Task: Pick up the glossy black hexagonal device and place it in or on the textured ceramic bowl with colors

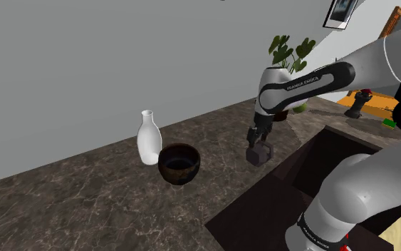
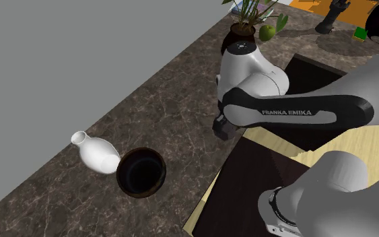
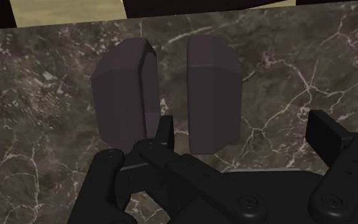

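Pincer (image 3: 245, 126) released, fingers wide apart, over the dark two-lobed hexagonal device (image 3: 123, 89), which lies on the marbled surface (image 3: 37, 127). One finger (image 3: 165, 127) overlaps the gap between the lobes; cannot tell if it touches. Shoulder view: device at 3 o'clock of the dark bowl (image 1: 179, 164), well apart.
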Controlling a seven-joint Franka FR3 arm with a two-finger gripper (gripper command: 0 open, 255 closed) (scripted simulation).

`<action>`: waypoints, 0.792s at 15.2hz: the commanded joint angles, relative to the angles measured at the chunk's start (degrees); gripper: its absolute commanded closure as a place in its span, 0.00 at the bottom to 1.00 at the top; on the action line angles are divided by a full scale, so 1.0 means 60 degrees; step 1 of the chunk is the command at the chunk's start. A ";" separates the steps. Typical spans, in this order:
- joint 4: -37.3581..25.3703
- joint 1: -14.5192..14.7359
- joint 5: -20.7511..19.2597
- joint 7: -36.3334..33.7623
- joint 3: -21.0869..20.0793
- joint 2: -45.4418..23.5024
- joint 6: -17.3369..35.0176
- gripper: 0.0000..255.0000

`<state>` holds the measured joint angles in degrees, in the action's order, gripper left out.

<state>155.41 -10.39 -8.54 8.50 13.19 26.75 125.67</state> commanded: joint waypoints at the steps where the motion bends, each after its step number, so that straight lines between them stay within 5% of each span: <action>1: -0.0005 -0.0107 -0.0071 0.0145 0.0212 -0.0463 0.0549 0.00; 12: 0.0462 -0.0086 -0.0074 0.0194 0.0356 -0.1269 0.1819 0.00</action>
<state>158.13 -10.91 -8.99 9.67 15.31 19.19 136.49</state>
